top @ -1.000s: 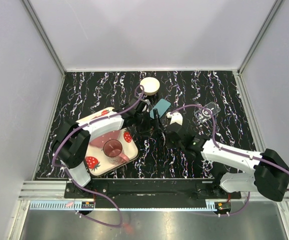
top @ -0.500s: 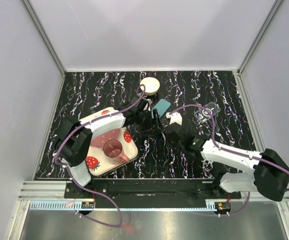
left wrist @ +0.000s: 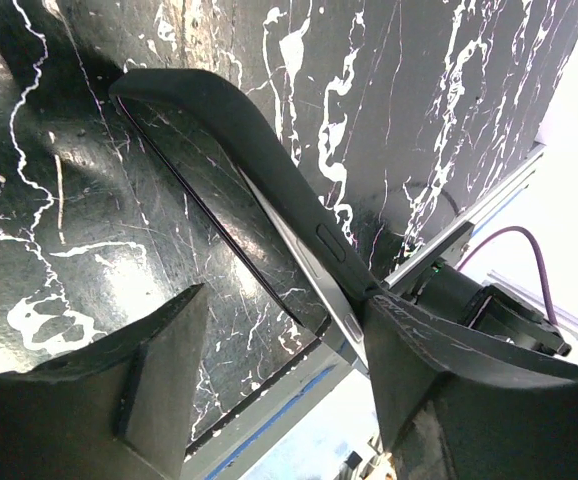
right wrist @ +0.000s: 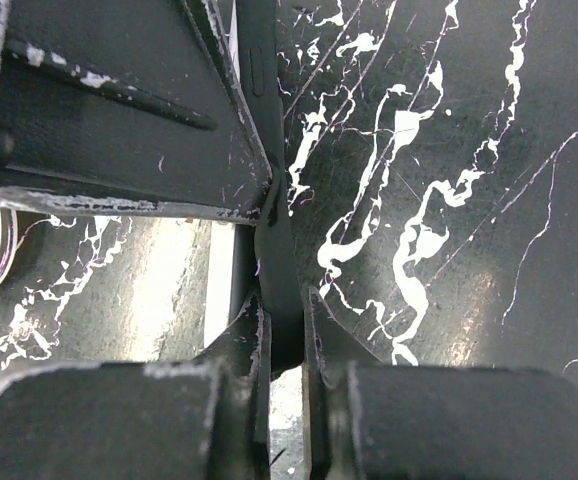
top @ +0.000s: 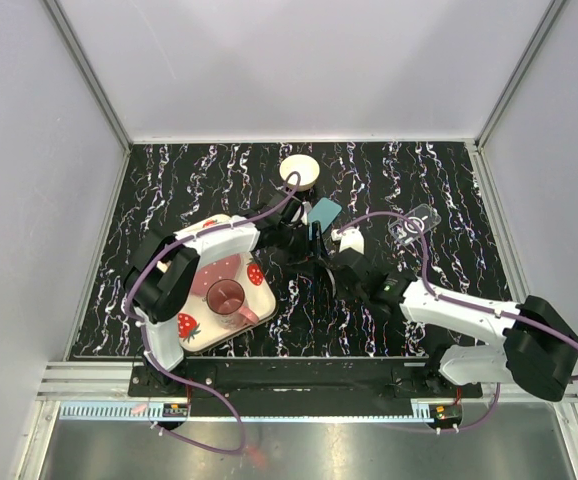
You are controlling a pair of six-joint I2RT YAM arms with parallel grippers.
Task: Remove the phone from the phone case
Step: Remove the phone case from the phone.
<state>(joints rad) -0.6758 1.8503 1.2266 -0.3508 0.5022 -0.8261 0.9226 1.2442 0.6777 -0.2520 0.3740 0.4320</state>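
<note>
The dark phone (top: pixel 322 212) stands tilted at mid-table, partly in its black case (top: pixel 326 272). In the left wrist view the case (left wrist: pixel 269 160) curves away from the phone's silver edge (left wrist: pixel 314 265). My left gripper (top: pixel 307 235) is open around the phone's end (left wrist: pixel 284 300), and its right finger (left wrist: pixel 439 380) touches the phone's edge. My right gripper (top: pixel 333 262) is shut on the case's thin rim (right wrist: pixel 281 260), with its fingertips (right wrist: pixel 284 305) closed on the rim just below the left gripper's finger (right wrist: pixel 119 110).
A strawberry-print tray (top: pixel 191 325) with a pink cup (top: pixel 227 295) lies at the left under the left arm. A white round bowl (top: pixel 299 170) stands behind the phone. A clear plastic object (top: pixel 414 222) lies at the right.
The left arm's elbow has swung right, over the tray. The phone and both grippers have stayed almost in place, and the right gripper keeps its hold on the case.
</note>
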